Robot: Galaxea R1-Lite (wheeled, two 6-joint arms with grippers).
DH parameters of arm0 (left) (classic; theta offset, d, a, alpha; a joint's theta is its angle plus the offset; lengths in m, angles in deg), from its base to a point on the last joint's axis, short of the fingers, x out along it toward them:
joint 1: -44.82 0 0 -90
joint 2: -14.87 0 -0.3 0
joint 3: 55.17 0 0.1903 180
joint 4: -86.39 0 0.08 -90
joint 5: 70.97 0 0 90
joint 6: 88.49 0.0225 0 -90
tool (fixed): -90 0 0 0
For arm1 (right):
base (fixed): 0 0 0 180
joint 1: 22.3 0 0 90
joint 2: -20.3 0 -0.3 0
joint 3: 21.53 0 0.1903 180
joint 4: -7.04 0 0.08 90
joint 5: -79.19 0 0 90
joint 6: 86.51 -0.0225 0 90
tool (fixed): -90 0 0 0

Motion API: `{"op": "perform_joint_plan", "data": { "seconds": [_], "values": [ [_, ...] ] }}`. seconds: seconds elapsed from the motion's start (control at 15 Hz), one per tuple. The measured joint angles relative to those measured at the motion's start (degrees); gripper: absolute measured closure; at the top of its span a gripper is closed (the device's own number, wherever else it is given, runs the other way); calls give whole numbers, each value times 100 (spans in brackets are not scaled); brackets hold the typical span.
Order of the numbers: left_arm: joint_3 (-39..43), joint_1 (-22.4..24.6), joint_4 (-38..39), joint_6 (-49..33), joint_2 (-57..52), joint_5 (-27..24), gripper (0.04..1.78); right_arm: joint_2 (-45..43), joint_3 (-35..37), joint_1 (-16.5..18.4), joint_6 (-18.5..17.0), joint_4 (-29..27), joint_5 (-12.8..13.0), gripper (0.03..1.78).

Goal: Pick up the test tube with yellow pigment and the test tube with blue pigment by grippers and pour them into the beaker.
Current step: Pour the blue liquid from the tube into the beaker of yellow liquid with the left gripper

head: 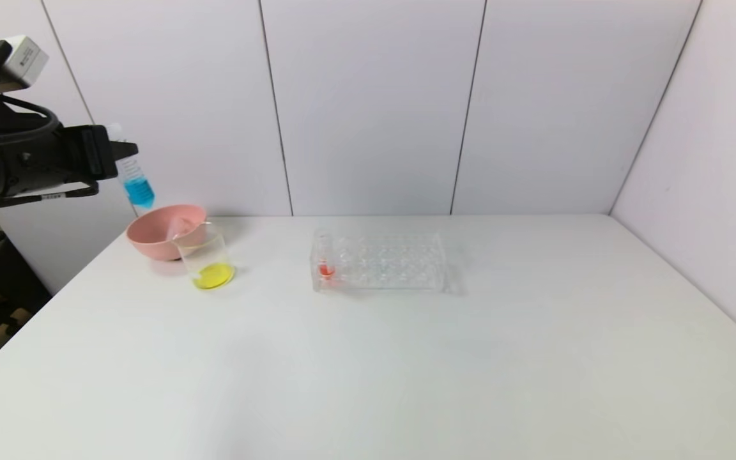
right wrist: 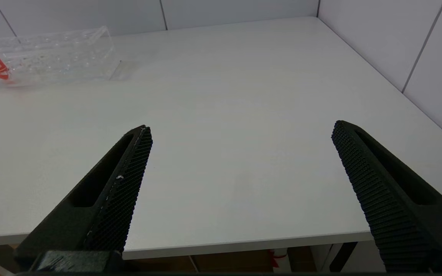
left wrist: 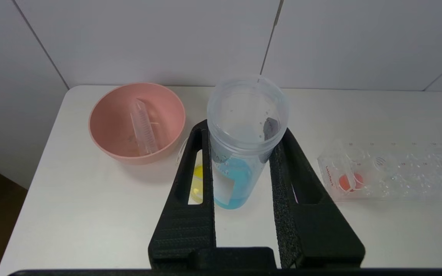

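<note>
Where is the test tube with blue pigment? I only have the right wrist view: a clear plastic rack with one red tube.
Observer: The left gripper is shut on the slim clear test tube with blue pigment and holds it in the air near the round pink bowl.
Operator: My right gripper hangs open over the table. Is the blue poured?
Observer: No, the blue liquid sits in the tube's bottom end.
Operator: And the yellow?
Observer: The small clear glass beaker, in front of the bowl, holds yellow liquid at its bottom.
Operator: The yellow's tube?
Observer: A clear tube with no colour in it lies inside the pink bowl.
</note>
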Motion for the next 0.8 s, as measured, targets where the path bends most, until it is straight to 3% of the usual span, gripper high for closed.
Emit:
{"op": "perform_joint_plan", "data": {
  "seconds": [0.8],
  "values": [
    [13,959,-16,369,123,-744,138,0,0,0,0,0,0,10]
  ]
}}
